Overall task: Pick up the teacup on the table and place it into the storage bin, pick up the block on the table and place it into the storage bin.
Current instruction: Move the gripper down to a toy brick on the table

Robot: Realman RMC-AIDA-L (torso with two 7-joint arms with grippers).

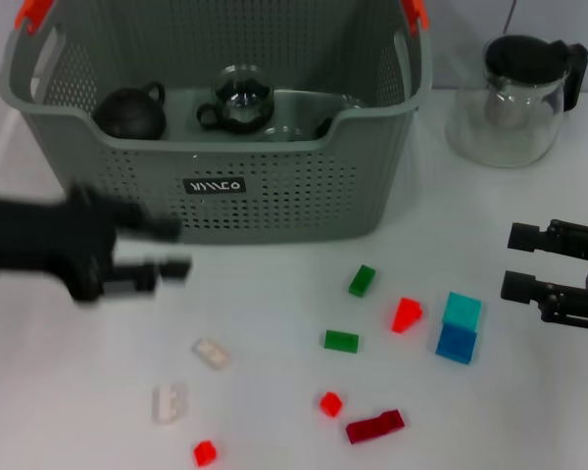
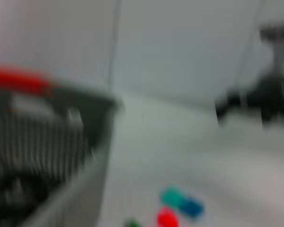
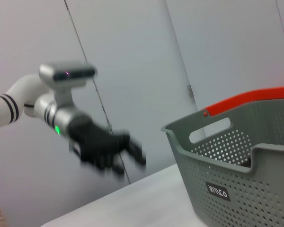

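From the head camera, the left gripper (image 1: 171,248) hovers empty with fingers parted before the storage bin (image 1: 274,186), where dark teacups (image 1: 130,113) sit; the right gripper (image 1: 519,261), also spread and empty, waits beside stacked blue blocks (image 1: 459,328). The right wrist camera shows the left gripper (image 3: 132,153) beside the bin.

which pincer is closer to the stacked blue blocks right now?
Right. The right pincer hangs open just beside the stacked blue blocks, on their right. The left pincer, also open, is far across the table by the storage bin.
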